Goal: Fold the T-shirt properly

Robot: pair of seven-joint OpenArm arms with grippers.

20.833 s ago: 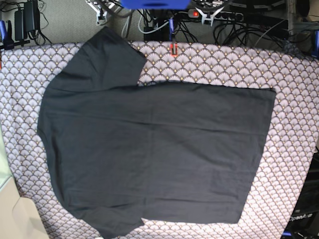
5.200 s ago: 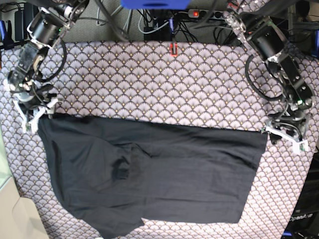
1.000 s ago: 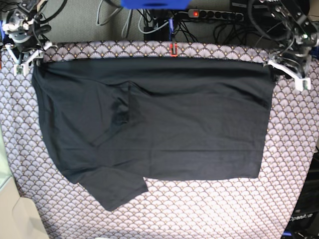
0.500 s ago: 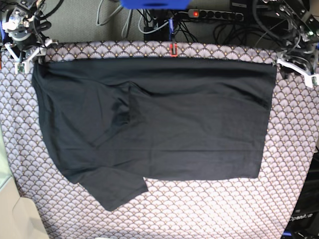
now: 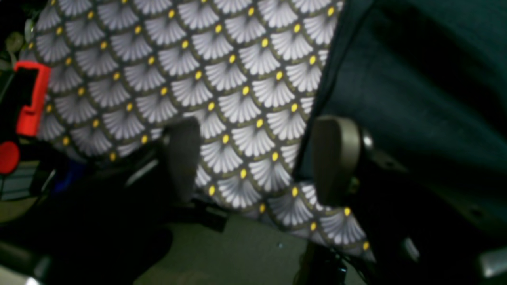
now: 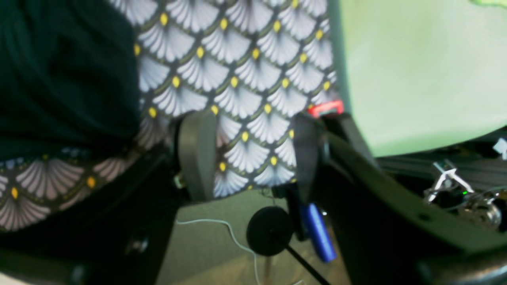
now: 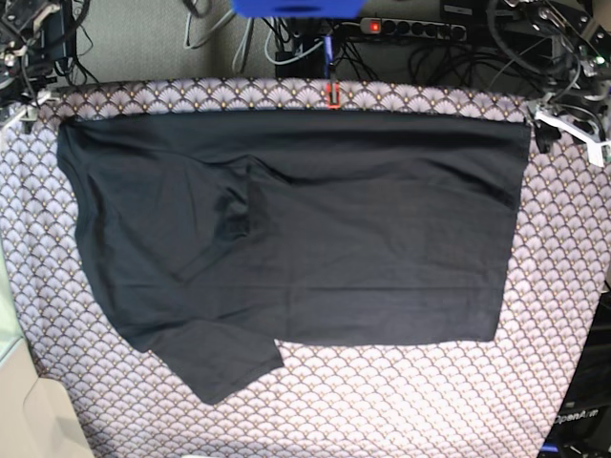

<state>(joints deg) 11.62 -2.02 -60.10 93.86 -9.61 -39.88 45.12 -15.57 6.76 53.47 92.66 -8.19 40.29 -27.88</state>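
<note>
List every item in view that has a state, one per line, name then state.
T-shirt: lying flat on the tablecloth, partly folded, one sleeve sticking out at the near left, released by both grippers.
Tablecloth: spread out under the shirt.
Left gripper: open, empty, beside the shirt's edge.
Right gripper: open, empty, over bare tablecloth.

Base view overhead, far, wrist views close at tablecloth (image 7: 286,410) edges, sharing T-shirt (image 7: 315,229) corners
</note>
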